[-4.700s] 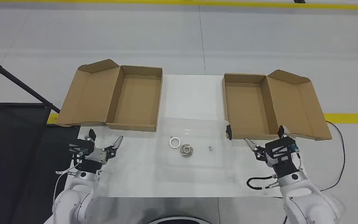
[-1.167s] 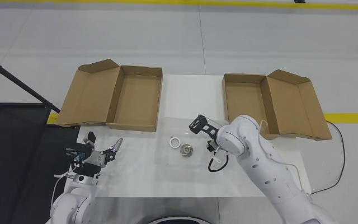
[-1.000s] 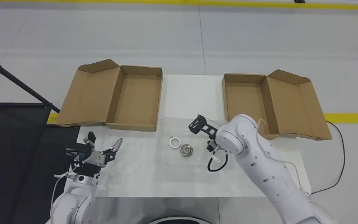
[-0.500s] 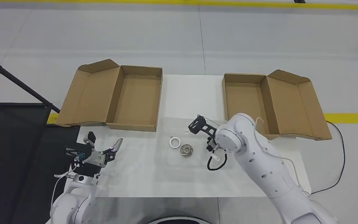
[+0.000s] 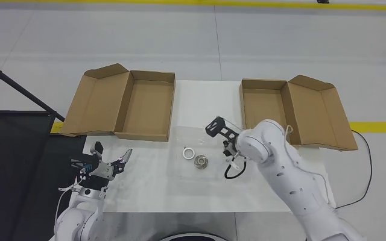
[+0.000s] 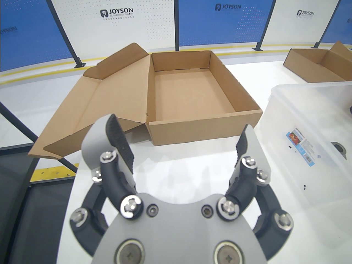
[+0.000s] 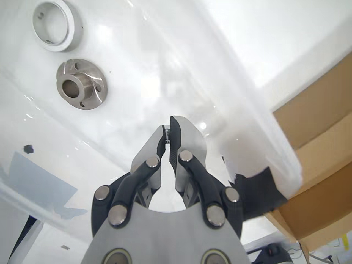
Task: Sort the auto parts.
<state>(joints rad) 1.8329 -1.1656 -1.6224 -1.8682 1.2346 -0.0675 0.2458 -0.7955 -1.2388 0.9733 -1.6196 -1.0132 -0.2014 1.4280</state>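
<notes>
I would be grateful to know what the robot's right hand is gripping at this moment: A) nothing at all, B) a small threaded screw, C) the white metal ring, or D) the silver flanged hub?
B: the right hand is shut on a small threaded metal screw, while the white metal ring and the silver flanged hub lie apart from it in the clear plastic bin.

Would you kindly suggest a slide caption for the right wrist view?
Right hand grips a small screw over the clear bin holding a ring and a flange.
</notes>
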